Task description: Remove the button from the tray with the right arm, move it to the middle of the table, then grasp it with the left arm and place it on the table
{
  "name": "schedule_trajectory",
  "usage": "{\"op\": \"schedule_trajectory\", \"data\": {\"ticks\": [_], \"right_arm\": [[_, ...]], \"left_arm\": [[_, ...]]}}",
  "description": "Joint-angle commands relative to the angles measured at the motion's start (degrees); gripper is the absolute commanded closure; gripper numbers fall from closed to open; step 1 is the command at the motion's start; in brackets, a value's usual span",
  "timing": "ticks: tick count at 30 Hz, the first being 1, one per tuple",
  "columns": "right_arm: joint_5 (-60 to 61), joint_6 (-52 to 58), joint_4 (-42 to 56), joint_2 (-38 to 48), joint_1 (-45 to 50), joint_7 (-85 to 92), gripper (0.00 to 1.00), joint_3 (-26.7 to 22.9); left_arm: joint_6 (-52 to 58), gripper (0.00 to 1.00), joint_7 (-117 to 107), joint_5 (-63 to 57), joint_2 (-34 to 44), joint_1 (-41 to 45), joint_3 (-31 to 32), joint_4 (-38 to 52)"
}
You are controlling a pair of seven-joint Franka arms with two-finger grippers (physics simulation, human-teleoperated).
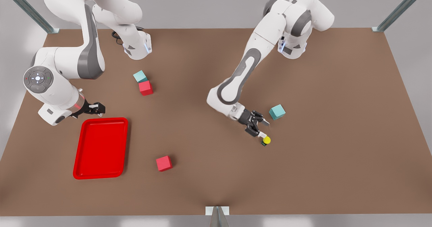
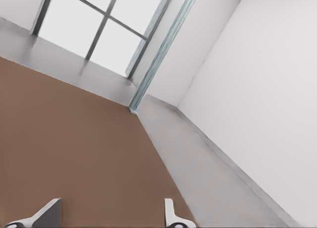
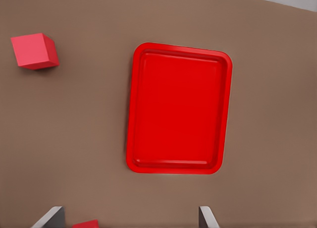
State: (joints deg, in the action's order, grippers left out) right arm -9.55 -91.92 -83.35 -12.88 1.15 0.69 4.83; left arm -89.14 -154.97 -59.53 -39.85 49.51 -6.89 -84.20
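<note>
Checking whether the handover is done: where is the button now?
In the front view the button sits on the table, right of centre, just beyond the left claw, with a teal cube nearby.

The button (image 1: 266, 140), a yellow round cap on a small black body, sits on the brown table (image 1: 337, 119) at the front view's right of middle; the flat red tray (image 1: 101, 148) lies far left, nothing in it
</note>
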Motion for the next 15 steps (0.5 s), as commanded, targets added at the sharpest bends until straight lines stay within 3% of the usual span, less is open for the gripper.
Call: {"op": "schedule_trajectory", "data": {"ticks": [1,2,3,4,5,7,8,9,10,15], "right_arm": [[0.0,0.1,0.0,0.1,0.1,-1.4,0.0,0.0],[0.1,0.2,0.0,0.2,0.1,-1.7,0.0,0.0],[0.1,0.3,0.0,0.2,0.2,-3.8,0.0,0.0],[0.1,0.4,-0.2,0.2,0.2,-3.8,0.0,0.1],[0.1,0.4,-0.3,0.2,0.2,-3.8,0.0,0.1],[0.1,0.5,-0.3,0.2,0.2,-3.8,0.0,0.2],[0.1,0.7,0.1,0.2,0.2,-3.2,0.0,0.2],[0.0,0.7,2.0,0.1,0.7,-3.1,0.0,0.2],[-0.2,0.7,3.2,0.1,0.6,-2.9,0.0,0.2],[0.3,2.5,5.6,0.1,2.0,-3.0,0.0,0.3]], "left_arm": [[-1.8,0.0,107.6,38.1,10.2,-1.7,-3.5,-1.3],[-1.6,0.0,126.5,59.0,10.5,-4.7,-10.7,-1.0],[-0.2,0.0,137.9,73.2,10.4,-11.6,-14.1,-0.8],[10.9,0.0,151.7,74.4,7.8,-19.7,-13.8,3.6],[17.7,0.0,157.1,75.1,6.8,-21.0,-14.1,8.6],[21.6,0.0,157.0,67.4,10.5,-23.7,-14.0,17.8],[21.3,0.0,157.3,64.2,18.5,-31.7,-5.2,16.1],[16.9,0.0,157.4,57.3,28.9,-39.2,7.0,8.4],[15.6,0.0,157.7,57.2,32.5,-41.9,10.2,6.2],[8.1,0.0,165.3,56.6,34.2,-40.8,10.2,-1.9]]}}
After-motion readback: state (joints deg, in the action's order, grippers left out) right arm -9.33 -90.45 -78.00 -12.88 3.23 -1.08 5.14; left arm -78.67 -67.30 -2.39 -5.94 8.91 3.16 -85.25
